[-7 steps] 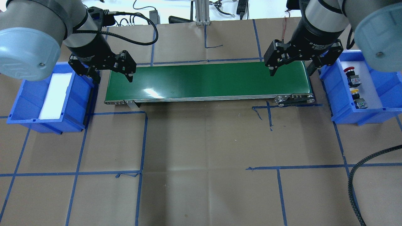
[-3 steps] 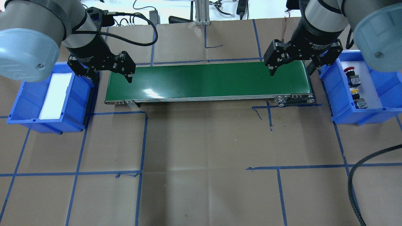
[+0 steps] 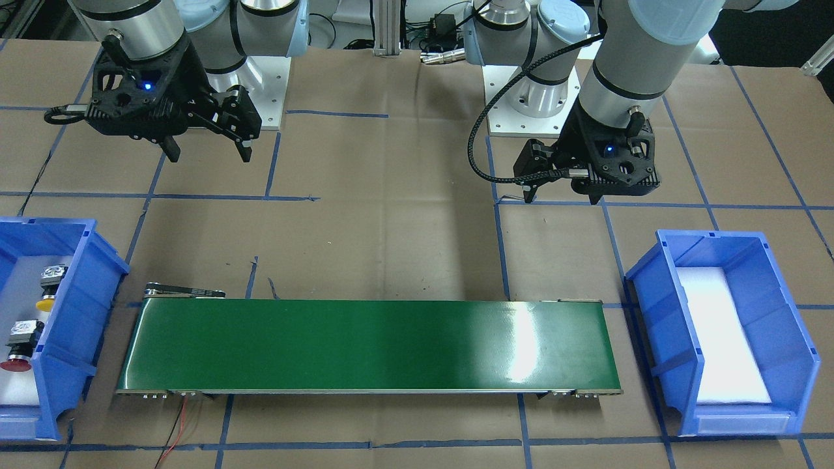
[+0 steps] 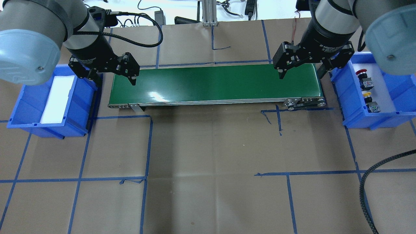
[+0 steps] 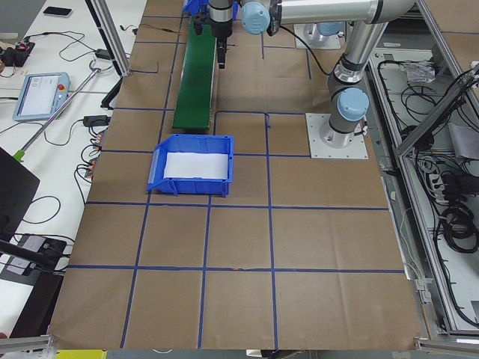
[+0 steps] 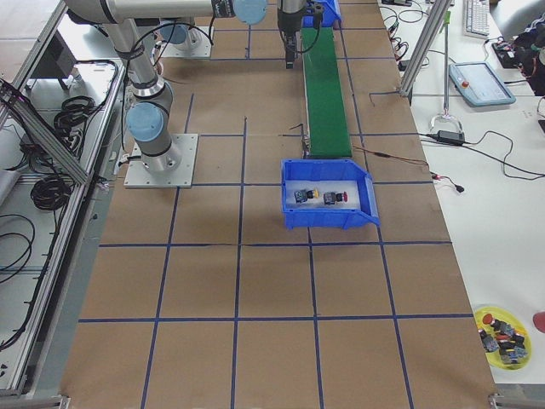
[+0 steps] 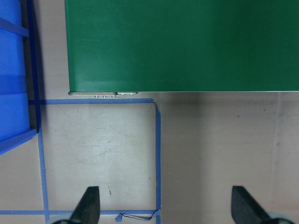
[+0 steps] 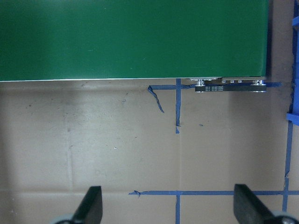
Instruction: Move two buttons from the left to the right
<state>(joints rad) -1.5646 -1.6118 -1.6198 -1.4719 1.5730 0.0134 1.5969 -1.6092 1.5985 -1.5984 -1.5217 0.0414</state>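
Both buttons lie in the blue right bin (image 4: 352, 122) on white foam: the red-capped button (image 4: 360, 72) behind the yellow-capped button (image 4: 366, 94). The front view has the yellow button (image 3: 45, 303) and the red button (image 3: 14, 365) in the same bin (image 3: 104, 264). My left gripper (image 4: 115, 79) hangs open and holds nothing above the paper just in front of the left end of the green conveyor belt (image 4: 214, 83). Over the paper just in front of the belt's right end, my right gripper (image 4: 300, 75) is open with nothing between its fingers. Each wrist view shows spread fingertips (image 7: 88, 205) (image 8: 91, 205) over brown paper.
The blue left bin (image 4: 81, 97) holds only a white foam pad. Blue tape lines cross the brown paper table. A black braided cable (image 4: 367, 185) curls in at the near right. A yellow dish of spare parts (image 6: 502, 328) sits off the table's far corner.
My left gripper has not moved. The right gripper has hardly moved. Both stay open, and the buttons have not shifted.
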